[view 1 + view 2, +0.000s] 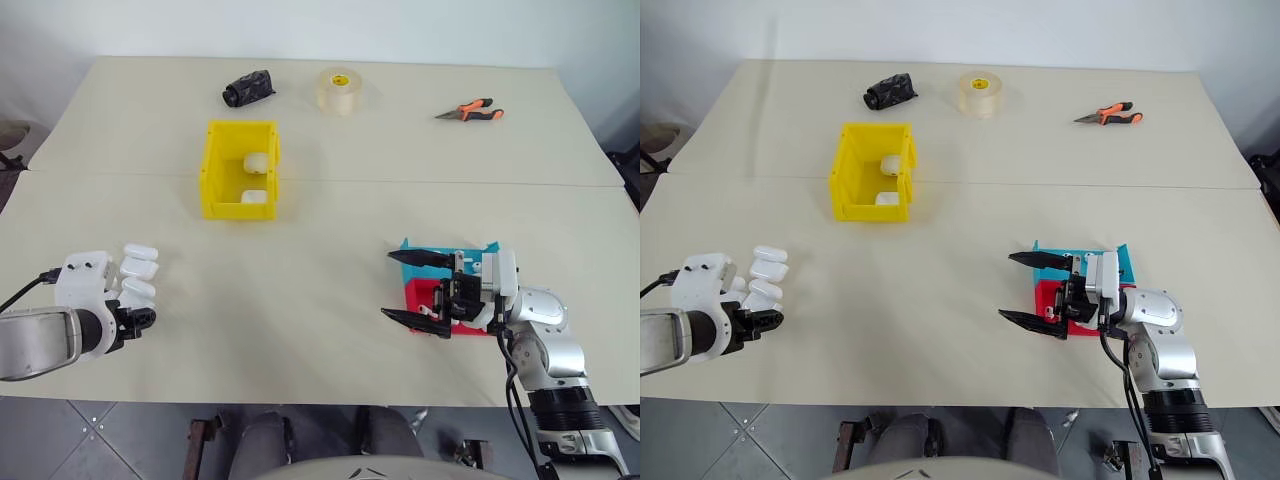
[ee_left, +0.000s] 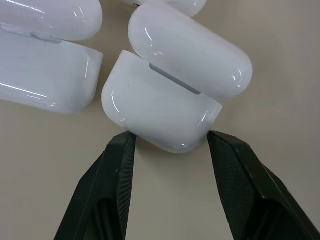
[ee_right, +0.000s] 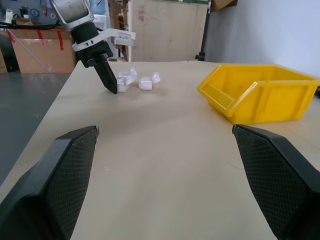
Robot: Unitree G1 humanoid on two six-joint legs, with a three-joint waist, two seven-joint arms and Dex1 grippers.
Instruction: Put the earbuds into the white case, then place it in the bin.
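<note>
The left tool [image 2: 170,142] is partly open at a white case [image 2: 165,112] lying on the table [image 1: 330,220] near its left front edge, its black fingertips apart at the near edge of the case's body. More cases [image 1: 140,270] lie just beside it. The right tool [image 1: 415,287] hangs with its fingers wide apart over the red and teal trays [image 1: 430,275]. The yellow bin [image 1: 240,168] stands well apart, farther back, with two white cases inside.

bright, even light; sharp views, soft faint shadows.
</note>
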